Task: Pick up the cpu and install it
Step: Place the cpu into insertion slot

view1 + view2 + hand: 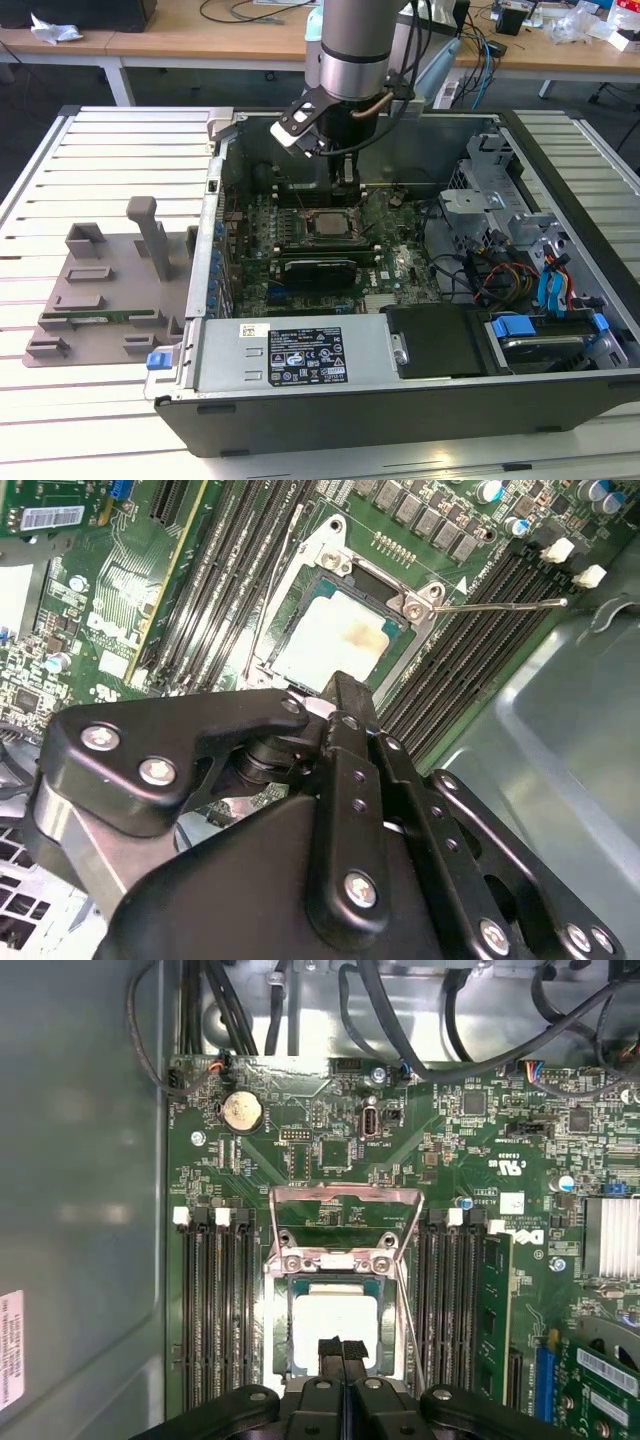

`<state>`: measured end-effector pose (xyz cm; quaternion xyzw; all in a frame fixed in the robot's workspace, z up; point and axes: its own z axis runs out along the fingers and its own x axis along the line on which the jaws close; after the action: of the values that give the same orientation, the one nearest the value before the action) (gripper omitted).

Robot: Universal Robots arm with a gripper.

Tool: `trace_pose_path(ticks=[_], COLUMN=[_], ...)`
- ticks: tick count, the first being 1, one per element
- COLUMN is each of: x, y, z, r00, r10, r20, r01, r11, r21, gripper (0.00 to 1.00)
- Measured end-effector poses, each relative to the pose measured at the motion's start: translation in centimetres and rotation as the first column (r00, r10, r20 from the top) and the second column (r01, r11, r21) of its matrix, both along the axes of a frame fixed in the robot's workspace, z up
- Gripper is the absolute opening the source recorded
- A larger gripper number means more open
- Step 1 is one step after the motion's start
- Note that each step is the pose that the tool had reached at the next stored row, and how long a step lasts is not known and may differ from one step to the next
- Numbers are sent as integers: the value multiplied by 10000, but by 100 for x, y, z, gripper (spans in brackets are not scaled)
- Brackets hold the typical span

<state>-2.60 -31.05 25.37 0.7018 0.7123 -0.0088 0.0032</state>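
Observation:
The cpu [327, 222], a silver-grey square chip, lies flat in the motherboard socket inside the open computer case. In both wrist views the cpu [335, 640] [330, 1318] sits within the metal socket frame, whose load plate [345, 1215] is swung up. My gripper [345, 186] hangs straight down over the socket. Its black fingers are pressed together, with the gripper tip [341, 1348] [340, 694] just over the chip's near edge. Nothing shows between the fingers. Whether the tip touches the chip I cannot tell.
A thin socket lever [500, 606] sticks out beside the frame. Memory slots [215, 1310] flank the socket on both sides. A grey plastic tray [110, 290] lies at the exterior view's left. Drive cages and cables [510, 240] crowd the case's right, the power supply [300, 355] the front.

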Motion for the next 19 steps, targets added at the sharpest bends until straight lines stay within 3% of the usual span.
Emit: trace_pose_path(ticks=[5,8,11,19], x=[0,0,0,0], y=[0,0,0,0], z=[77,196,269,349], r00=[10000,10000,10000,10000], r10=[0,0,0,0], r20=[-1,0,0,0], r01=[0,0,0,0], r11=[10000,10000,10000,10000], r21=[-1,0,-1,0], gripper=[11,11,11,11])
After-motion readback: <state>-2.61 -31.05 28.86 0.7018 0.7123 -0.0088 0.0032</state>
